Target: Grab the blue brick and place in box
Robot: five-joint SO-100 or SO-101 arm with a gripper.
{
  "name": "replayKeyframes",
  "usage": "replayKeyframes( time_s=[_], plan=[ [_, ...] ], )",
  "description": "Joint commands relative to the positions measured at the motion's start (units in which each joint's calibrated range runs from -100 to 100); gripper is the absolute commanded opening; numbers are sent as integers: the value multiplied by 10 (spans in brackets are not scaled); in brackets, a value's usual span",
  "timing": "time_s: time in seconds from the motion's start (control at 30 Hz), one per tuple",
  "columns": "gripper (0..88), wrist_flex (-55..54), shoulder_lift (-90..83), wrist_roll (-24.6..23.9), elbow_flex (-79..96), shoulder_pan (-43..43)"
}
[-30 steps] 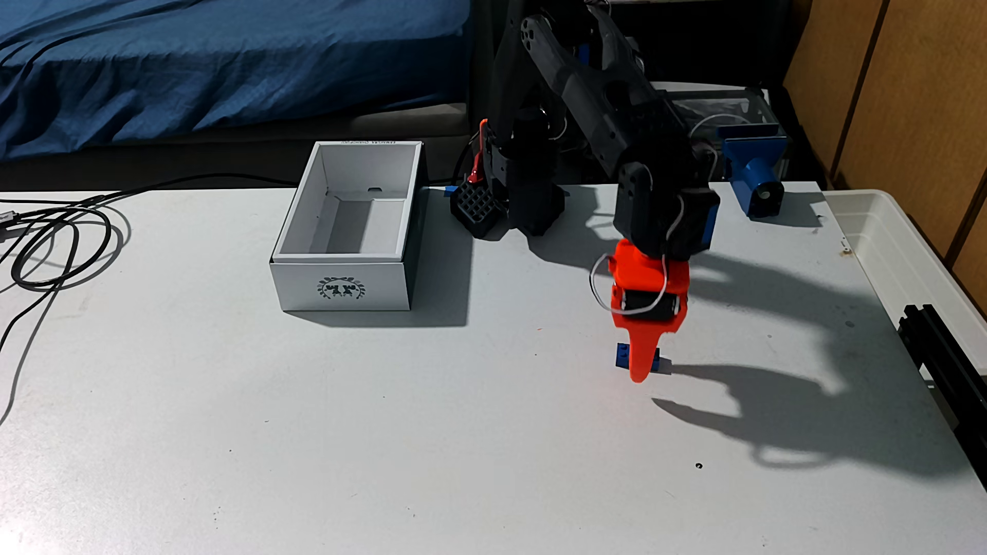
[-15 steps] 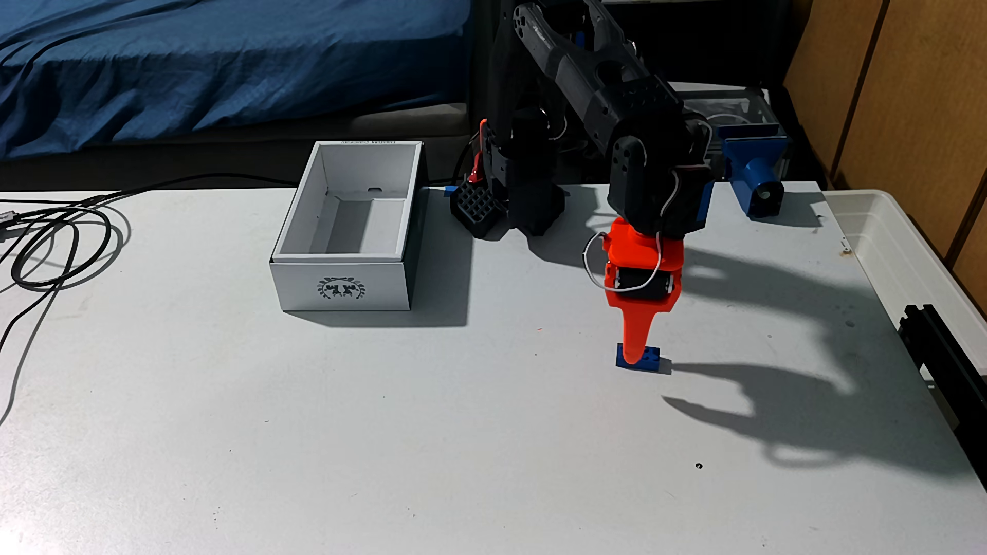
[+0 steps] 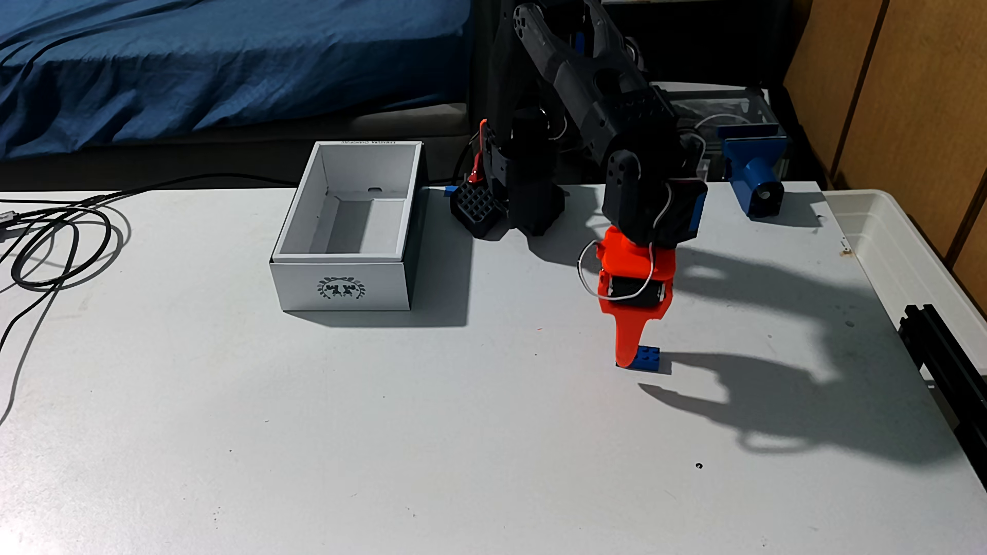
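The blue brick (image 3: 648, 359) lies flat on the white table, right of centre in the fixed view, studs up. My orange gripper (image 3: 625, 363) points straight down, and its tip covers the brick's left end. From this side the fingers read as one tapered shape, so the gap between them is hidden and I cannot tell whether they are around the brick. The box (image 3: 374, 291) stands open and empty to the left, emblem side facing the camera, well apart from the brick.
The black arm base (image 3: 531, 205) and a black grid holder (image 3: 475, 208) sit behind, near the box. A blue bracket (image 3: 753, 176) stands at the back right, a translucent tub (image 3: 902, 256) and black rail (image 3: 945, 363) along the right edge. Cables (image 3: 53, 240) coil at the left.
The gripper stayed low at the brick and shifted slightly left, towards the brick's left end. The brick has stayed in place on the table.
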Motion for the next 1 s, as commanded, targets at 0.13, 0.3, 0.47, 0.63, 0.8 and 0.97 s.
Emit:
replayKeyframes(
  time_s=[0.13,0.3,0.47,0.63,0.8,0.97],
  plan=[
    [152,-27,-20,-3,15,-4],
    [152,-28,-19,-8,16,-11],
    [152,-29,-18,-14,24,-22],
    [152,-47,-2,-19,24,-23],
    [151,-51,38,-23,4,-24],
    [150,-51,54,-23,-7,-25]
  ],
)
